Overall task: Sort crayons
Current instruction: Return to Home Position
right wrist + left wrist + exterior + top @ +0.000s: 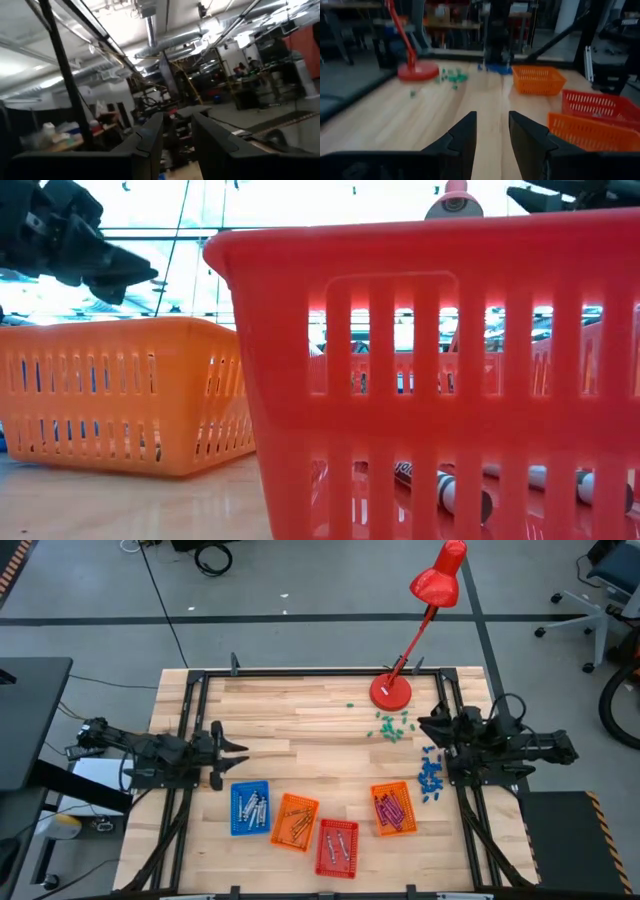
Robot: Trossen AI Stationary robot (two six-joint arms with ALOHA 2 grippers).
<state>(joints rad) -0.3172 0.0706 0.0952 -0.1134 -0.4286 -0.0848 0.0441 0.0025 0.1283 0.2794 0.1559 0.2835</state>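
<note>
Crayons (392, 810) lie in the trays (250, 785); the left gripper (228, 748) and right gripper (428, 726), both empty with fingers apart, should retreat high, clear of the rims.

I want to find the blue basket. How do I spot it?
Find the wooden table with the red lamp. Four baskets sit in a row opposite the lamp; the blue basket is at the left end. It alone is blue; its neighbours are orange and red.
</note>
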